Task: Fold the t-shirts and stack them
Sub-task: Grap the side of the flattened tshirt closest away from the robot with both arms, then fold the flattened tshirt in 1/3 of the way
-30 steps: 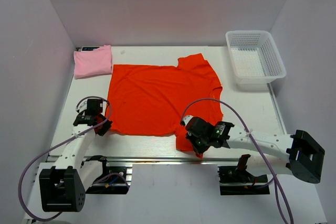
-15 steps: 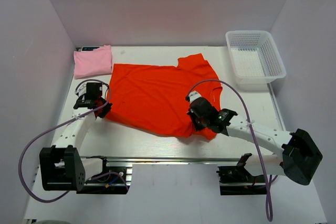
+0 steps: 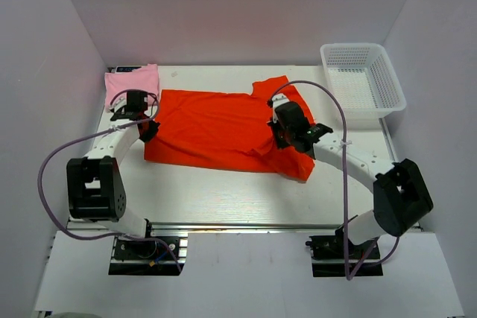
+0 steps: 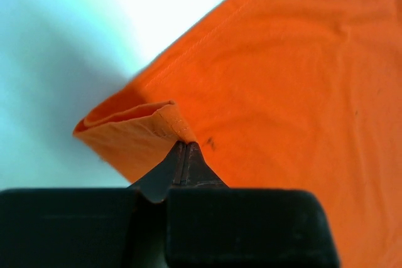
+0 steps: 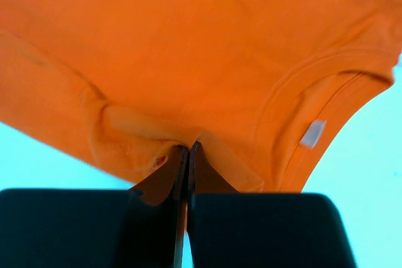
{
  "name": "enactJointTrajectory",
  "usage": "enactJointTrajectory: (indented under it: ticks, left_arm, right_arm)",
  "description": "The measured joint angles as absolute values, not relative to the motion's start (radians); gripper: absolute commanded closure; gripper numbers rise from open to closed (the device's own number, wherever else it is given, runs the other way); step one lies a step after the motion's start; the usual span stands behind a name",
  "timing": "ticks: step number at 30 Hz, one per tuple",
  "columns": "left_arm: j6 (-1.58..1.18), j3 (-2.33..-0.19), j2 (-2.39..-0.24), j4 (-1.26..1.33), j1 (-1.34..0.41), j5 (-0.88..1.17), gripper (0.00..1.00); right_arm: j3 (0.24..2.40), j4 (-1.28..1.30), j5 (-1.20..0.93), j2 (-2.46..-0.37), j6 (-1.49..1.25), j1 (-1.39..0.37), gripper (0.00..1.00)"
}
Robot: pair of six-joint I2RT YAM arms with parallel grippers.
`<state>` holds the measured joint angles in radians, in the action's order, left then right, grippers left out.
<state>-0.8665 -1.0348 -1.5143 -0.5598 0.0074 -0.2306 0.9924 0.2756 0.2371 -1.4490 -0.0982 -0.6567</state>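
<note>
The orange-red t-shirt [image 3: 216, 124] lies across the middle of the table, its near half folded back over its far half. My left gripper [image 3: 145, 121] is shut on the shirt's left corner; the pinched hem [image 4: 157, 120] shows in the left wrist view. My right gripper [image 3: 283, 128] is shut on the shirt's right side, and a bunched fold [image 5: 188, 136] meets its fingertips near the neckline [image 5: 314, 86]. The pale pink folded t-shirt [image 3: 130, 85] lies at the far left corner, just beyond the left gripper.
A white mesh basket [image 3: 363, 83] stands at the far right. White walls close in the table on the left, back and right. The right arm's cable loops over the shirt's right sleeve [image 3: 279, 87].
Both grippers have carried the shirt's near edge away from the front of the table toward the back, folding the shirt over itself. The arms now reach much farther out.
</note>
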Motion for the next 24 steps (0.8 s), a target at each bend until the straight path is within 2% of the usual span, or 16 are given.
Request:
enactJointTrajectory:
  ticks: [9,10,11,12,13,14,15,16,17,19,20,22,23,24]
  left_arm:
    - [-0.867,-1.192,-1.737,-0.53,0.019,-0.242,1.0]
    - [-0.866,-1.212,-1.76,-0.526,0.019,-0.242,1.0]
    - [-0.866,-1.229,-1.778,-0.522,0.019,-0.244,1.0]
    - [-0.866,-1.246,-1.795,-0.521,0.019,-0.245,0.93]
    - [-0.865,-1.263,-1.812,-0.52,0.019,-0.248,0.66]
    - [-0.858,-1.278,-1.827,-0.519,0.019,-0.25,0.45]
    - [-0.855,-1.295,-1.842,-0.519,0.019,-0.25,0.26]
    - [-0.847,-1.312,-1.854,-0.517,0.019,-0.25,0.15]
    - [-0.842,-1.328,-1.864,-0.517,0.019,-0.249,0.0]
    - [-0.823,-1.361,-1.881,-0.514,0.019,-0.243,0.0]
    - [-0.814,-1.372,-1.884,-0.515,0.019,-0.239,0.0]
    - [-0.789,-1.386,-1.885,-0.515,0.019,-0.227,0.0]
    - [-0.775,-1.391,-1.884,-0.515,0.019,-0.221,0.0]
    - [-0.755,-1.393,-1.883,-0.514,0.019,-0.214,0.0]
  right_arm:
    - [1.18,0.226,0.167,-1.679,-0.016,-0.529,1.0]
    - [1.213,0.223,0.159,-1.715,-0.002,-0.52,0.99]
    - [1.241,0.214,0.154,-1.749,0.01,-0.51,0.94]
    - [1.269,0.21,0.149,-1.782,0.026,-0.502,0.83]
    - [1.295,0.208,0.145,-1.814,0.042,-0.493,0.66]
    - [1.318,0.207,0.143,-1.842,0.052,-0.484,0.61]
    - [1.345,0.208,0.141,-1.872,0.068,-0.475,0.61]
    - [1.371,0.212,0.142,-1.9,0.08,-0.466,0.61]
    - [1.401,0.213,0.141,-1.927,0.09,-0.456,0.55]
    - [1.451,0.216,0.138,-1.97,0.098,-0.443,0.48]
    - [1.463,0.216,0.134,-1.979,0.102,-0.436,0.39]
    - [1.465,0.22,0.126,-1.975,0.098,-0.427,0.37]
    - [1.463,0.22,0.118,-1.97,0.089,-0.426,0.24]
    - [1.45,0.219,0.114,-1.953,0.076,-0.426,0.24]
